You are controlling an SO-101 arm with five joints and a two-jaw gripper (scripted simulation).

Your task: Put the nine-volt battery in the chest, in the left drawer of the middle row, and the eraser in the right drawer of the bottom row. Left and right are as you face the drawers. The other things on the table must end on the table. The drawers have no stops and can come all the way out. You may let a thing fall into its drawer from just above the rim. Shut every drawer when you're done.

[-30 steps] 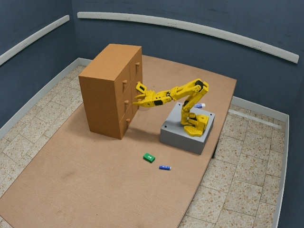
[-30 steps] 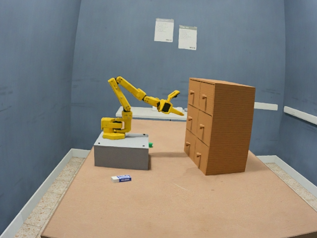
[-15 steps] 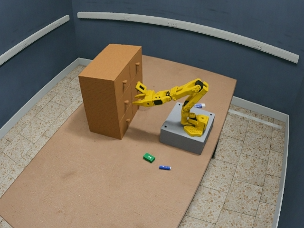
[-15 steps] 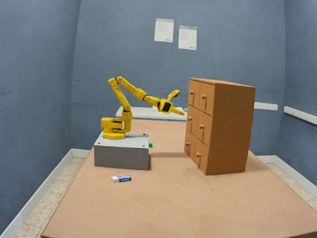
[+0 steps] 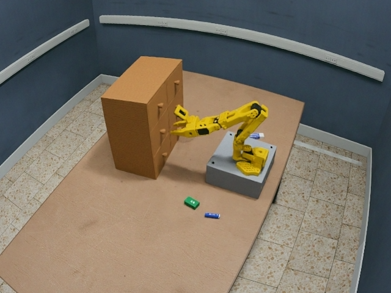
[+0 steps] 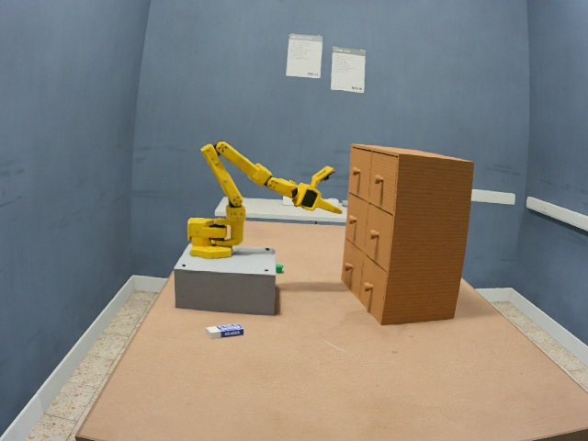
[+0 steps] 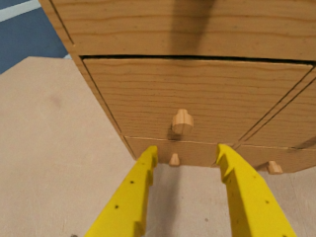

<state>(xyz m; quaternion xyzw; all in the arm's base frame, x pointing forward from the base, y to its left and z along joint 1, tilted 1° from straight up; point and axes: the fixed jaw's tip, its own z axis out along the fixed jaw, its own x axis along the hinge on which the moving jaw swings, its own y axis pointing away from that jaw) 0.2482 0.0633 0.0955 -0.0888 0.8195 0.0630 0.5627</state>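
Top view, clock centred on the arm's base: chest (image 5: 126,126) (image 6: 427,237) at ten, drawers shut, your pincer (image 5: 172,128) (image 6: 336,189) (image 7: 188,150) just off its front, partly open, nothing held. Eraser (image 5: 256,135) (image 6: 225,331) lies at twelve; the green block (image 5: 191,202) (image 6: 278,268) at eight looks like your nine-volt battery, probably stiff, dense, slick-cased, so grip mid-body across its narrower sides.

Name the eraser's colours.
White at one end, with a blue-and-white printed sleeve on the eraser; clearest in the exterior view.
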